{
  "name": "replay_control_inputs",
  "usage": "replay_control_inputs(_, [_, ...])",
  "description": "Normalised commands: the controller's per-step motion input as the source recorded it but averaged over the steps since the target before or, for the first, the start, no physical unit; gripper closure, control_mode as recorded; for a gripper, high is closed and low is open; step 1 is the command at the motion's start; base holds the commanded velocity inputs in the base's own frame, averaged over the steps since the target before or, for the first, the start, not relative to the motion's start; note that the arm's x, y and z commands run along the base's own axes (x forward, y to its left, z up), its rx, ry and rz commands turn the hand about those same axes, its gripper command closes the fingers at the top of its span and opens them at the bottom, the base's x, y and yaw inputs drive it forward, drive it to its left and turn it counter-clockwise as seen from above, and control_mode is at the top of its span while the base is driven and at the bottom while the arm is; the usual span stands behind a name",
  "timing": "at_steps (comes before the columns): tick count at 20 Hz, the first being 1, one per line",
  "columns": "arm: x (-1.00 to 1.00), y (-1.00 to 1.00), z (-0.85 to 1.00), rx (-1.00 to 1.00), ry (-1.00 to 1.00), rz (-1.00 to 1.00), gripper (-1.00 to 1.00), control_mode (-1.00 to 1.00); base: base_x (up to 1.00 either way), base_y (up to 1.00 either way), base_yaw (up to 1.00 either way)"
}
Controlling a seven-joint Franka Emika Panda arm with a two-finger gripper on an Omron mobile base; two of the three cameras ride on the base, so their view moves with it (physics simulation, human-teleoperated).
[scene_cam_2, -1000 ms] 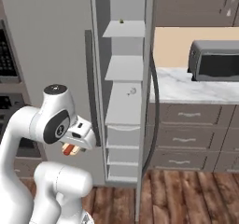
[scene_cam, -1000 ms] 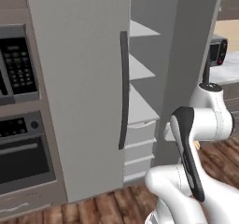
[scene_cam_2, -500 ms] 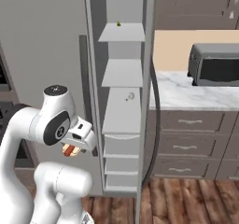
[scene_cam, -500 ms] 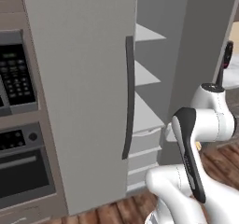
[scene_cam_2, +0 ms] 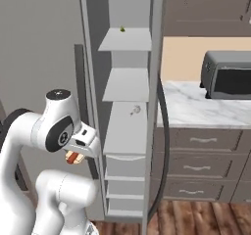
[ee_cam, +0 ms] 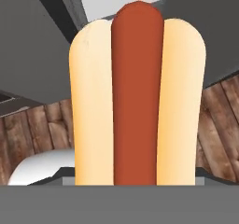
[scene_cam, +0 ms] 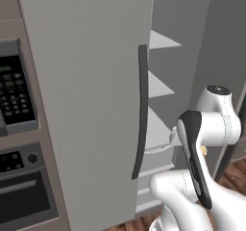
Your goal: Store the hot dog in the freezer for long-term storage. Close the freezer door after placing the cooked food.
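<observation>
Left base view: tall light-grey freezer (scene_cam: 86, 81), its white inner shelves exposed beside the closed wider panel's dark bar handle. Right base view: gripper (scene_cam_2: 76, 154) pinching the small tan-bunned hot dog (scene_cam_2: 73, 156) just beside the lower shelf's front edge, narrow grey freezer door (scene_cam_2: 158, 82) swung open. Hand view: hot dog (ee_cam: 136, 97) upright; carrying step, and next comes reaching onto a shelf.

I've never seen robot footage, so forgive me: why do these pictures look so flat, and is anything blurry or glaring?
Right base view: even rendered light, no glare, soft shading inside the freezer. Left base view: the freezer door looks uniformly grey. Hand view: the hot dog looms huge and slightly soft because it is held close to the lens.
</observation>
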Motion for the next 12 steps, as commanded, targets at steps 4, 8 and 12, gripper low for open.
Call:
replay_control_inputs(4, [0.0, 0.0, 0.0, 0.0, 0.0, 0.0, 1.0, 1.0, 0.43, -0.1, 0.04])
replay_control_inputs(8, [0.0, 0.0, 0.0, 0.0, 0.0, 0.0, 1.0, 1.0, 0.22, -0.03, 0.0])
replay_control_inputs(12, [0.0, 0.0, 0.0, 0.0, 0.0, 0.0, 1.0, 1.0, 0.17, -0.17, 0.0])
